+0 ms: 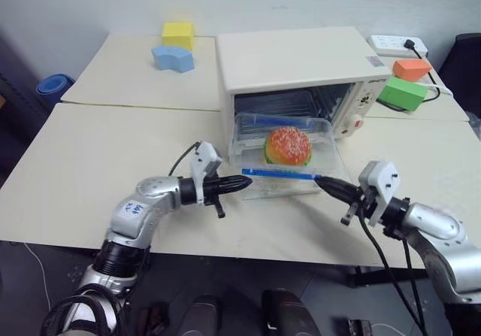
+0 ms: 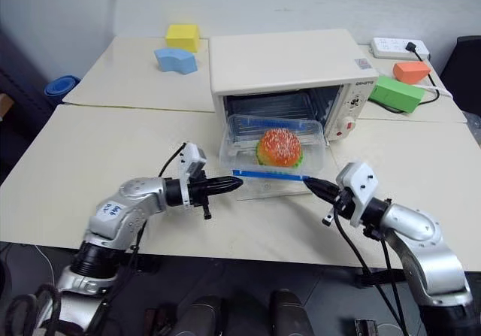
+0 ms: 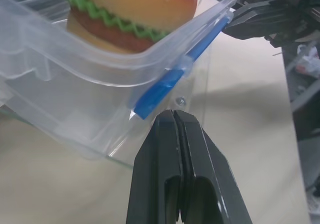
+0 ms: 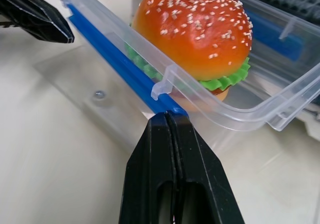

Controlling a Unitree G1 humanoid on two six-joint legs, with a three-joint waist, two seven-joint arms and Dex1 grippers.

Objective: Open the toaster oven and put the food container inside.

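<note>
The food container (image 1: 279, 149) sits on the open glass door of the toaster oven (image 1: 301, 69), half outside. The 2 grippers, left gripper (image 1: 242, 186) and right gripper (image 1: 322, 181), both closed and empty, press its blue clip (image 1: 279, 174); uneven pushing could skew it.

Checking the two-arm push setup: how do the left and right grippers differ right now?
The left gripper points at the near left end of the food container's blue clip strip; the right gripper points at its near right end. In the wrist views, the right gripper's tip meets the strip, while the left gripper's tip sits just short of it. Both are shut, holding nothing, roughly level over the toaster oven's lowered glass door.
</note>
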